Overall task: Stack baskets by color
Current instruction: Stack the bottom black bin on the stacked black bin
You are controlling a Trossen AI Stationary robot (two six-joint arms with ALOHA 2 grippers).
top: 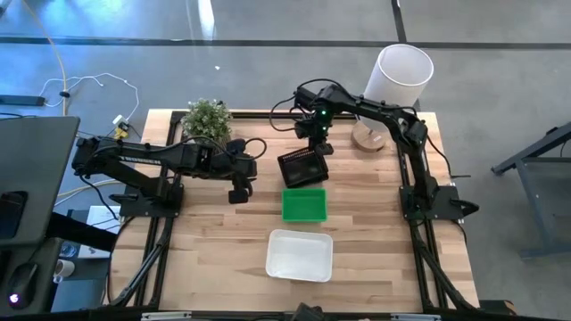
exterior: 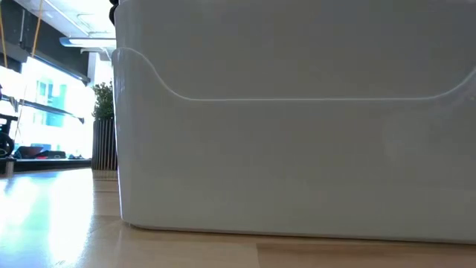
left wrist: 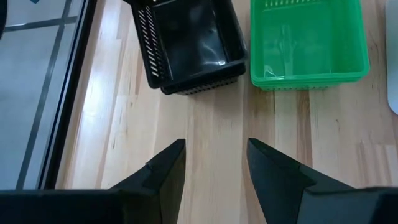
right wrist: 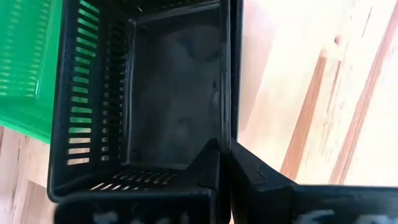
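Observation:
A black basket (top: 303, 167) with slotted sides hangs tilted at mid-table, with my right gripper (right wrist: 225, 152) shut on its wall. In the left wrist view it sits askew over a second black basket (left wrist: 202, 84) that stands on the table. A green basket (top: 304, 204) stands just nearer on the wood, and a white basket (top: 300, 254) nearer still. My left gripper (left wrist: 214, 165) hovers open over bare wood to the left of the black baskets, with nothing between its fingers. My right gripper pinches one side wall of the upper black basket at its rim (right wrist: 226, 118), with one finger (right wrist: 208, 165) inside the basket and the other (right wrist: 252, 171) outside. The fingers come from above, slanting down. The basket hangs tilted, its lower part over the second black basket.
A small potted plant (top: 208, 116) stands at the far left of the table. A tall white cylinder (top: 403, 76) and a round wooden disc (top: 368, 138) are at the far right. In the low view the white basket (exterior: 297, 149) fills nearly the whole picture.

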